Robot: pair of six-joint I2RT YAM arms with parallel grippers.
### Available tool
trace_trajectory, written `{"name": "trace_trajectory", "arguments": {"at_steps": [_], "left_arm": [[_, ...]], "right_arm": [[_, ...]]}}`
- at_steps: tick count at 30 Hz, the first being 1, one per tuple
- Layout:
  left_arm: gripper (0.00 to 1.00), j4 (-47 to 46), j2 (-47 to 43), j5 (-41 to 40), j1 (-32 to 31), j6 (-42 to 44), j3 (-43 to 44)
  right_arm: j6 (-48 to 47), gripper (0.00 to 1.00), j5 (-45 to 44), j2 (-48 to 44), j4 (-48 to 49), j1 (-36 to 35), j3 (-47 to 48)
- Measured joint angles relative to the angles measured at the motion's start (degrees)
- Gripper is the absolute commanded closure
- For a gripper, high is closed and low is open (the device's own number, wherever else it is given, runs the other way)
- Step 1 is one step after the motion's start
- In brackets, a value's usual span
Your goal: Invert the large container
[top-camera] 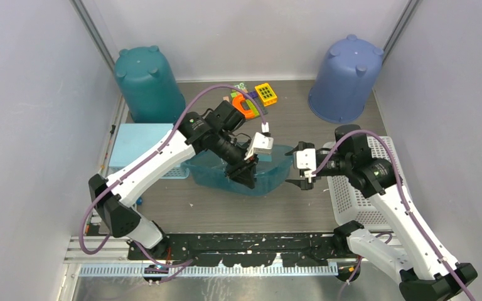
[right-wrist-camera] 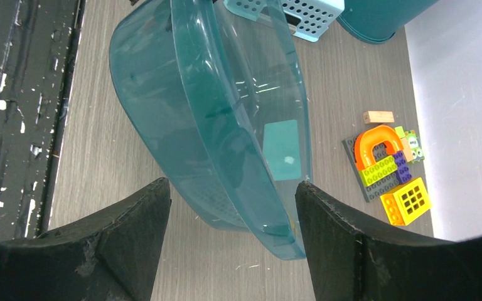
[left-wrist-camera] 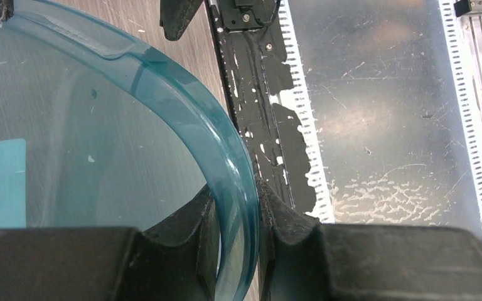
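So the large see-through teal plastic container (top-camera: 273, 166) is held up in the air above the middle of the grey wood-grain tabletop (top-camera: 226, 213), roughly between the two arms. The left gripper (top-camera: 241, 174) is clamped down on its rim. From the left wrist cam you can see the curved edge pinched right between the two black fingers (left-wrist-camera: 289, 232), one inside the wall and one outside.

The right gripper (top-camera: 300, 182) has its jaws spread wide, grasping nothing. On its own cam the end of the container (right-wrist-camera: 226, 125) pokes in between the fingers (right-wrist-camera: 132, 244). The rim is very near one fingertip, but I honestly can't tell if it's touching. From that angle the container looks tipped on its side, rounded base bulging toward the black rail (right-wrist-camera: 12, 94).

Other stuff around: an upside-down dark teal bucket (top-camera: 147, 84) back left, an upside-down blue bucket (top-camera: 345, 78) back right, a pile of bright toy bricks (top-camera: 251, 100) between them, and a white perforated basket (top-camera: 358, 194) under the right arm.
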State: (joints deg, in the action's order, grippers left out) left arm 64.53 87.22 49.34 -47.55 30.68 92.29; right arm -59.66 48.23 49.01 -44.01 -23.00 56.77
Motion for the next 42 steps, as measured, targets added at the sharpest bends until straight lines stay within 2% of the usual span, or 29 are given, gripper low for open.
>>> {"name": "trace_trajectory", "arguments": {"at_steps": [6, 20, 28, 33, 37, 39, 40, 41, 42], "left_arm": [[1.00, 0.0, 1.4, 0.5, -0.5, 0.0, 0.0], [1.00, 0.1, 4.2, 0.9, -1.8, 0.0, 0.3], [1.00, 0.3, 4.7, 0.9, -2.2, 0.1, 0.6], [0.99, 0.6, 4.7, 0.7, -2.2, 0.5, 0.9], [0.89, 0.8, 4.7, 0.7, -2.2, 0.4, 1.4], [0.78, 0.9, 4.7, 0.6, -2.2, 0.5, 1.5], [0.72, 0.9, 4.7, 0.6, -2.2, 0.5, 1.6], [0.51, 0.8, 4.7, 0.1, -2.2, 0.4, 2.2], [0.46, 0.8, 4.7, 0.1, -2.2, 0.3, 2.2]], "right_arm": [[1.3, 0.24, 1.5, 0.2, 1.8, 0.0, -1.5], [4.6, 0.35, 5.0, 2.6, 6.8, 0.0, -5.9], [6.0, 0.50, 8.9, 3.4, 8.7, 0.2, -6.9], [5.6, 0.65, 10.6, 3.6, 8.9, 0.6, -7.3], [5.5, 0.69, 11.6, 3.6, 9.2, 1.1, -7.5], [5.5, 0.69, 12.0, 3.6, 9.2, 1.4, -7.5], [5.5, 0.69, 12.2, 3.6, 9.3, 1.5, -7.5], [5.5, 0.69, 12.8, 3.6, 9.2, 1.8, -7.6], [5.5, 0.69, 12.8, 3.6, 9.2, 1.8, -7.6]]}}
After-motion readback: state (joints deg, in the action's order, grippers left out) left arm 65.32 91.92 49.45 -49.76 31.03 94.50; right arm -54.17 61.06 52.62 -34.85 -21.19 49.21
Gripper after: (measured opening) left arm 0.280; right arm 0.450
